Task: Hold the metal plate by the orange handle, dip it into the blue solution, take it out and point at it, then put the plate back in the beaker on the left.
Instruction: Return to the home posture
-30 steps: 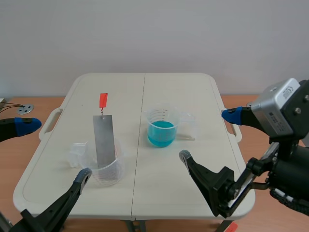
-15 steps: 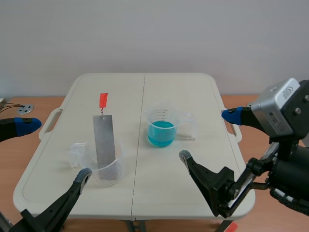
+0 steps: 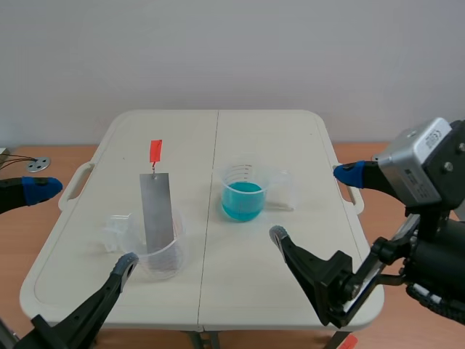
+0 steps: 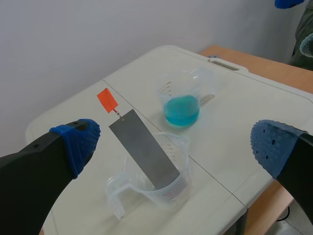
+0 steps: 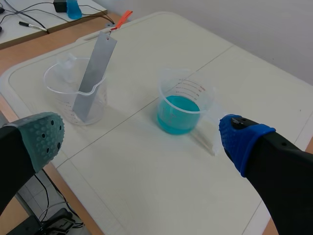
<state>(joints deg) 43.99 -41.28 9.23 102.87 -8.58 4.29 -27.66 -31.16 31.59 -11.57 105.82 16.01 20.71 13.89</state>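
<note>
Free rm all round orange handle (image 3: 155, 151)

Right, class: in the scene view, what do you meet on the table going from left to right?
Clear beaker holding the metal plate, table's middle seam, beaker of blue solution.

Scene view: centred at the near edge, raised, facing across the table (image 3: 290, 145). Left wrist view: near-left, close, angled down and rightward. Right wrist view: near-right, angled down and leftward. All three views cover the clear beaker (image 3: 163, 265), the blue beaker (image 3: 242, 193) and the plate (image 3: 157, 207).
</note>
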